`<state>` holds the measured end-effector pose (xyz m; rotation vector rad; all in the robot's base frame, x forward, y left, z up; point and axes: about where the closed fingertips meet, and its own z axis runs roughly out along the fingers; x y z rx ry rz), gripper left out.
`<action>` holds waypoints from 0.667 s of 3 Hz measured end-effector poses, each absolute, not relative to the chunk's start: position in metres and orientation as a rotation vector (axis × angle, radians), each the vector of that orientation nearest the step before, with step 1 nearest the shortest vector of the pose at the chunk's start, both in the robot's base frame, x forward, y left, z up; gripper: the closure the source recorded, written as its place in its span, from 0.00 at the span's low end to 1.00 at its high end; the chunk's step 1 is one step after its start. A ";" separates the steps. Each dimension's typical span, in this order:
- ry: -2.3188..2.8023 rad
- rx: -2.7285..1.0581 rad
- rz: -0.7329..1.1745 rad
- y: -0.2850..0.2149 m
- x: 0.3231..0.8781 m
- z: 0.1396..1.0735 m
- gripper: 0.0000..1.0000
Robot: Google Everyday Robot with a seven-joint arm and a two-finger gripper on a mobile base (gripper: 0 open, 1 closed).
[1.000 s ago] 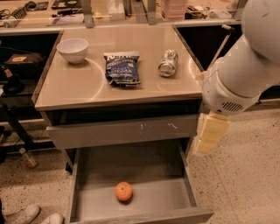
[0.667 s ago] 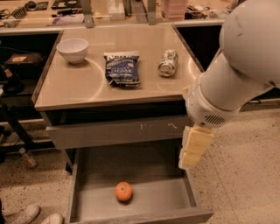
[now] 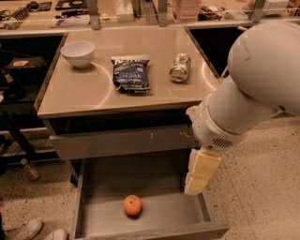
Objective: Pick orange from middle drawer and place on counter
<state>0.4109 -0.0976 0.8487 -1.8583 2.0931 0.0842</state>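
Observation:
The orange (image 3: 132, 205) lies on the flat floor of the open middle drawer (image 3: 93, 187), near its front and left of centre. The tan counter (image 3: 93, 89) stands above it. My gripper (image 3: 200, 173) hangs from the white arm over the drawer's right side, to the right of the orange and above it, apart from it. It holds nothing that I can see.
On the counter stand a white bowl (image 3: 78, 53), a dark blue chip bag (image 3: 131, 73) and a can lying on its side (image 3: 180, 67). A closed drawer front with pale scratches (image 3: 122, 140) sits above the open drawer. A cluttered bench (image 3: 140, 11) runs behind. Shoes (image 3: 28, 230) show at bottom left.
The arm has swung left and down, bringing the gripper from right of the cabinet to over the drawer's right side. The orange has not moved.

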 end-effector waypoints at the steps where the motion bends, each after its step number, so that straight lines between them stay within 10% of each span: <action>1: 2.065 -1.883 0.251 -0.058 0.393 0.793 0.00; 2: 2.039 -1.870 0.344 -0.029 0.394 0.744 0.00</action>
